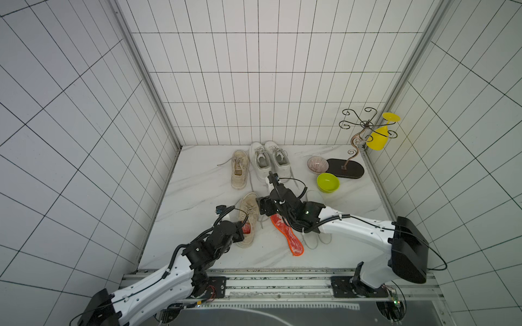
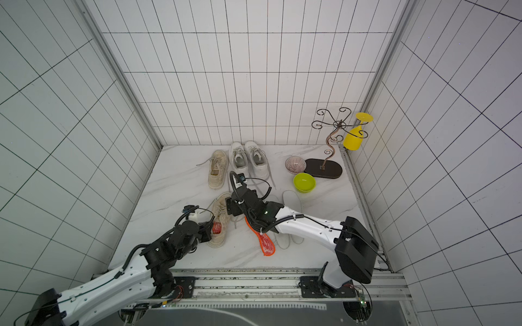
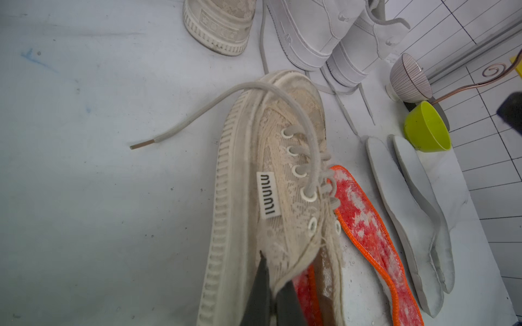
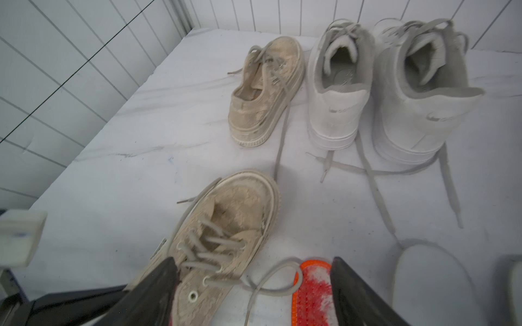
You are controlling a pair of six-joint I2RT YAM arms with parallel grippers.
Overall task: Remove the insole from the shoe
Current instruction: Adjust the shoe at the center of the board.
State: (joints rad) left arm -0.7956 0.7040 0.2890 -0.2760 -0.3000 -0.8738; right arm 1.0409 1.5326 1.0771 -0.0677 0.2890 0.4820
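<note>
Your left gripper [image 3: 272, 293] is pinched tight on the rim of the tan shoe [image 1: 250, 210], low in the middle of both top views. The red insole [image 1: 247, 228] sits inside that shoe, near the heel edge. Your right gripper [image 4: 252, 264] is wide open, with one finger beside the shoe's laces and one by a loose orange insole [image 1: 291, 240] on the bench [image 1: 197, 192]. The bench is bare left of the shoe. White insoles [image 3: 404, 214] crowd the right.

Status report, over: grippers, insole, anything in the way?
Left gripper shut on collar of beige canvas sneaker. Right gripper open over its laces. Red orange-edged insole inside, heel end showing. Loose matching insole alongside, lace looped over its tip.
</note>
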